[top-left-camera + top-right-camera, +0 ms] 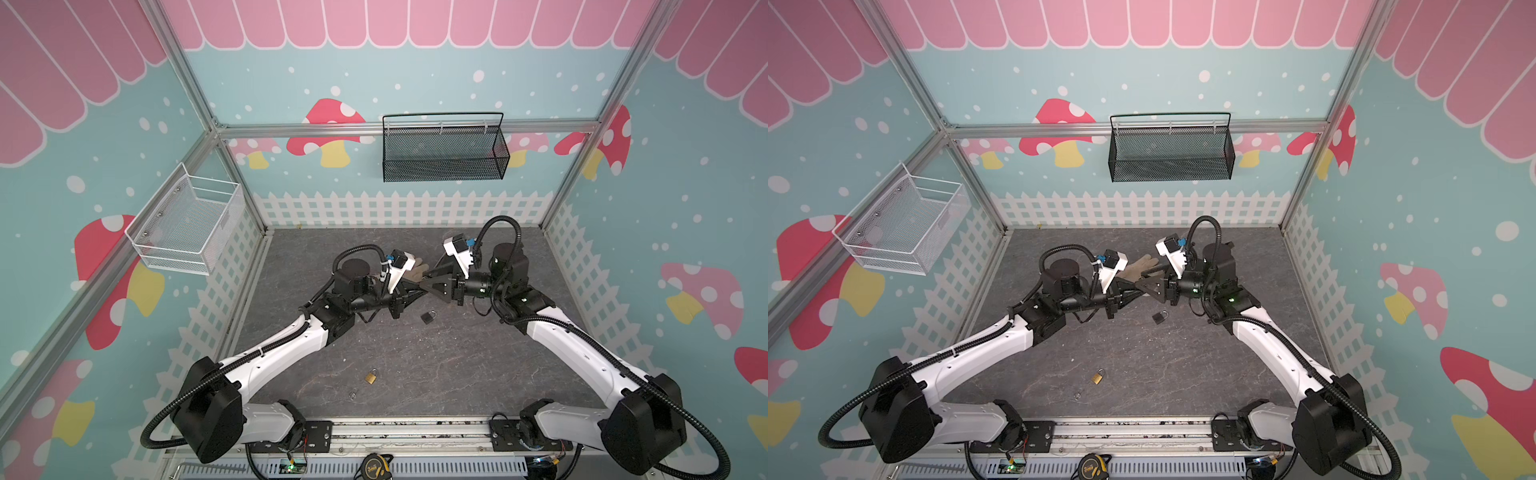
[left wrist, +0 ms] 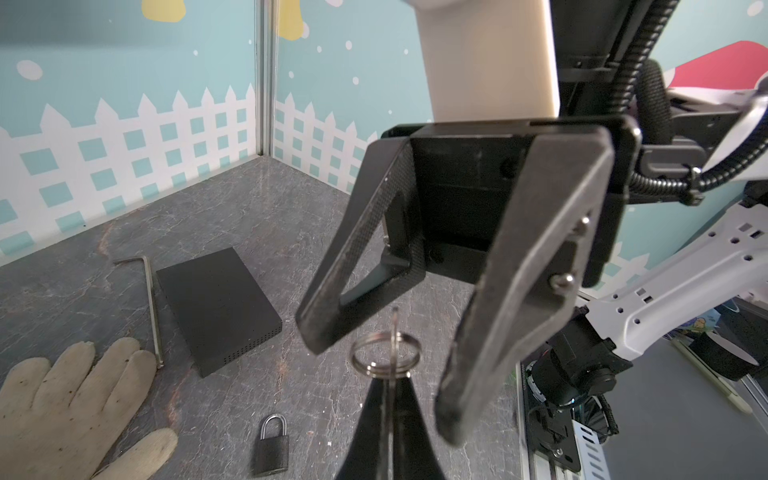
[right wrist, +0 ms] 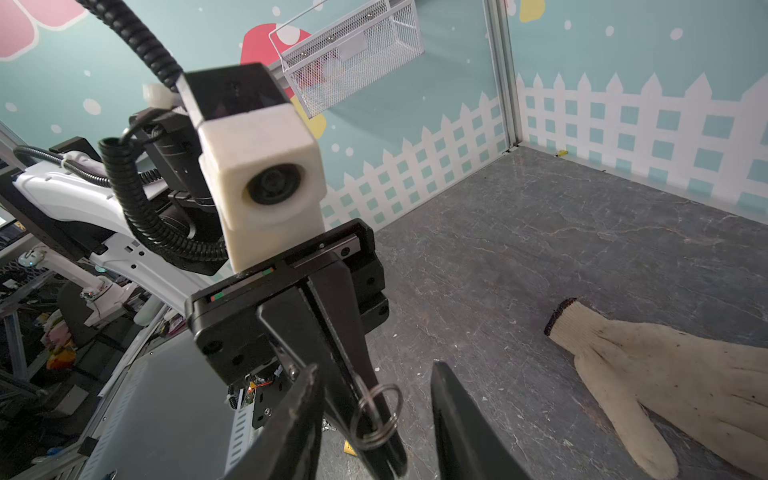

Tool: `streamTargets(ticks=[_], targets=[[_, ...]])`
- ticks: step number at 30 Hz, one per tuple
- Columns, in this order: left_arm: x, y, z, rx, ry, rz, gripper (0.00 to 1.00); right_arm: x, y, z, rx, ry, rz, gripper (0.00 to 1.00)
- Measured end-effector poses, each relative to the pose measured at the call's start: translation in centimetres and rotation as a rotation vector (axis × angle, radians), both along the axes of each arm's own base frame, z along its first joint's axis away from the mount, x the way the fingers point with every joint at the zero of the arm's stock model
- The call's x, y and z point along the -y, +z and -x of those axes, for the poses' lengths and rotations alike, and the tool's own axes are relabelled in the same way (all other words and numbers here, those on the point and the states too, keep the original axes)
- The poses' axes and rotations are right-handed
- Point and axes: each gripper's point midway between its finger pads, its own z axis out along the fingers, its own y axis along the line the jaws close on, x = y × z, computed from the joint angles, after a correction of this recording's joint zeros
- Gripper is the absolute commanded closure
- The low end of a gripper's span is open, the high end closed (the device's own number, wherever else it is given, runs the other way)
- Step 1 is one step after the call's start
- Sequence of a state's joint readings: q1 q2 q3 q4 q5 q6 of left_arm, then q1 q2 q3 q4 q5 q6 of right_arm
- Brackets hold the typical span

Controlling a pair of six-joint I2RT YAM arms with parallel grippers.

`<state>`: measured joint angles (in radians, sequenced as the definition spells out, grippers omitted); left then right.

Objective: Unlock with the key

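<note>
Between the left fingers [image 2: 415, 436], key [image 2: 394, 330]

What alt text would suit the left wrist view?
The left gripper pinches a key with its ring, between the open jaws of the right gripper. On the table lie a black padlock, a glove, a black box and a hex key.

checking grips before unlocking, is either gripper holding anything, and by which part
The left gripper pinches the key edge-on between shut fingertips, right beside its ring; the right gripper stands open around it, holding nothing.
</note>
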<state>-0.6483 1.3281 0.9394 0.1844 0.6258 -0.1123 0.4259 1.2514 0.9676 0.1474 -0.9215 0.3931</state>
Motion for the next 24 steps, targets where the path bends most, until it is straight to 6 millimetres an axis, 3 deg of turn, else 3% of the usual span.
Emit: streamTargets(ticks=[21,24], targets=[[0.02,-0.15,0.06,-0.011,-0.016,0.002,1.0,0.23,-0.12,0.04,0.036,0.018,-0.001,1.0],[0.03,-0.15,0.07,-0.011,-0.017,0.002,1.0,0.22,-0.13,0.05,0.036,0.019,0.0,1.0]])
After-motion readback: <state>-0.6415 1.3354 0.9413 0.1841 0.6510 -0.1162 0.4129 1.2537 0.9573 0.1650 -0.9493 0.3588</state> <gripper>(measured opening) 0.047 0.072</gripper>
